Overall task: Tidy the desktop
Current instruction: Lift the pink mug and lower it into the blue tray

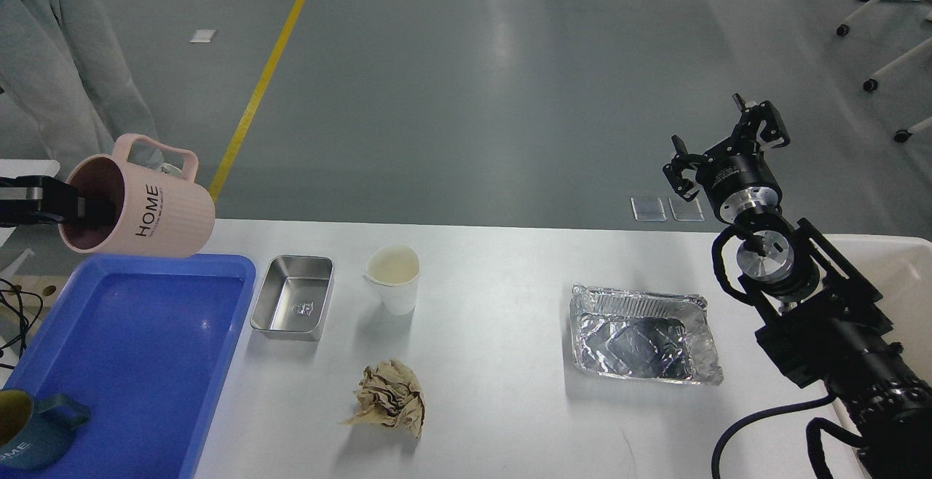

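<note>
The white desktop [495,362] fills the lower view. My left gripper [69,206] is shut on the rim of a pink "HOME" mug [145,210], held tilted on its side high above the far end of the blue tray [138,348]. A dark blue mug [29,428] stands at the tray's near left corner. On the desktop lie a steel box [293,306], a white paper cup [393,277], a crumpled brown paper ball [389,397] and a foil tray [641,333]. My right gripper [724,148] is open and empty, raised beyond the desktop's far right edge.
A white bin [906,282] stands at the right, behind my right arm. A person's legs [65,64] are at the far left, beyond the desktop. Chair legs on wheels [870,28] stand on the floor at the far right.
</note>
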